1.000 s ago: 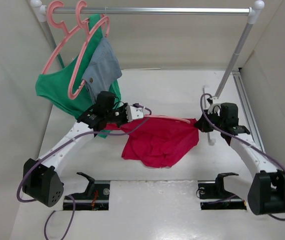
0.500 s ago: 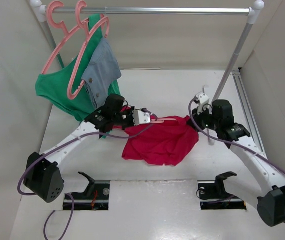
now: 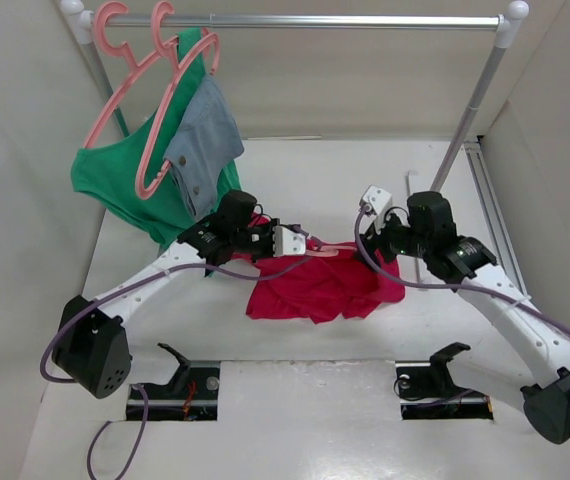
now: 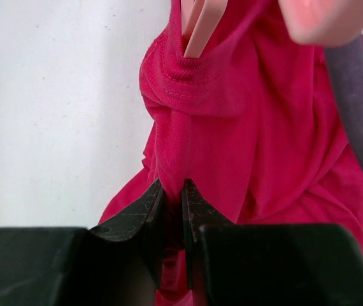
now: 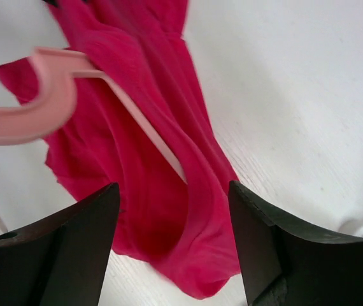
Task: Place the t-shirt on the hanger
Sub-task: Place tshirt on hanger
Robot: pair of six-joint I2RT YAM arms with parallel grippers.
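Hanger point(image 5: 54, 95) was partly threaded through t-shirt point(image 3: 315, 285) collar at 12 o'clock; cloth was pinched by left gripper point(image 4: 172, 191), right gripper point(image 5: 172, 191) spread; draping judged unfinished.

I see the t-shirt point(image 4: 264, 140) as soft, matt knit cloth, ribbed at the neckline, the hanger point(image 5: 57, 95) as smooth, faintly glossy plastic, the table point(image 5: 309, 95) as matt, finely speckled white, and the rail point(image 3: 345, 20) as shiny metal.
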